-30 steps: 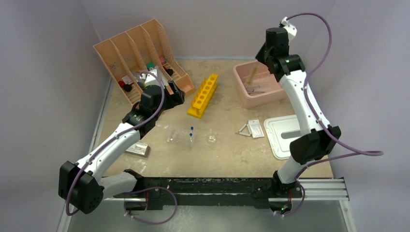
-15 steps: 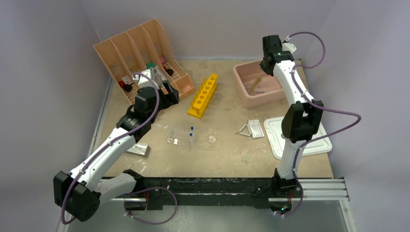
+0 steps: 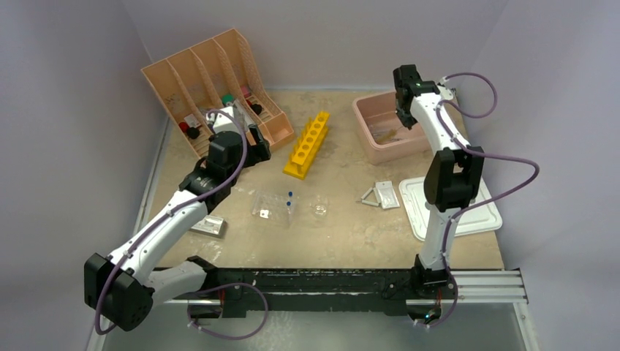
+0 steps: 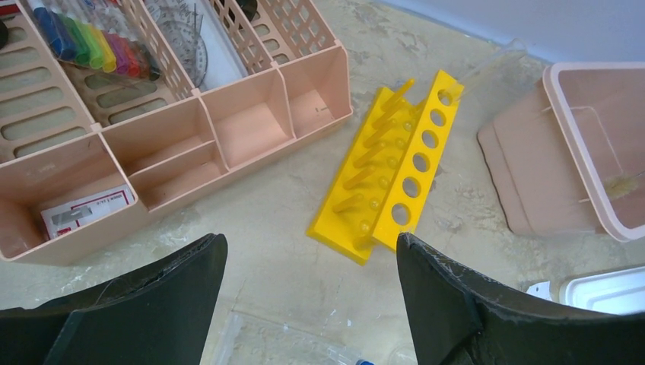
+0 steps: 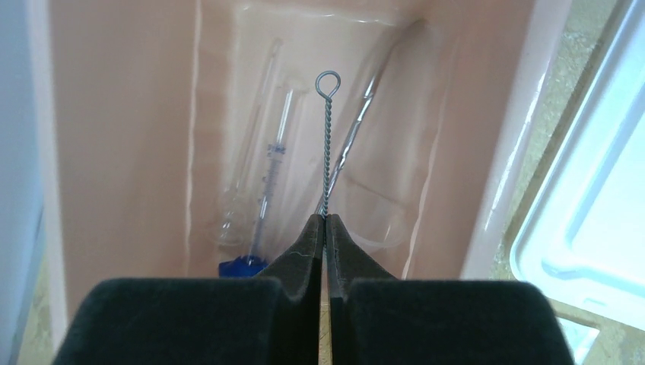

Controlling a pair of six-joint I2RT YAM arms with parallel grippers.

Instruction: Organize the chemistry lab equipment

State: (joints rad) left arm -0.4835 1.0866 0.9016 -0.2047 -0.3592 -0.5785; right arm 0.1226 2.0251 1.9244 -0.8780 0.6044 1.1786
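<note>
My right gripper is shut on the twisted wire stem of the brush, whose bristle end points down into the pink tub. In the tub lie a blue-tipped pipette and a metal spoon. From above, the right gripper hangs over the tub with the brush inside. My left gripper is open and empty above bare table, between the peach organizer and the yellow rack. A clear bag of blue-tipped pipettes, wire triangle, white packet and silver blister sheet lie on the table.
The yellow test-tube rack lies mid-table beside the organizer. A white lid lies at the right, under the right arm's elbow. A small clear dish sits next to the bag. Grey walls close in three sides.
The right arm has folded back and come down over the pink tub, lowering the brush into it. The left gripper has drawn back a little from the organizer, still open.
</note>
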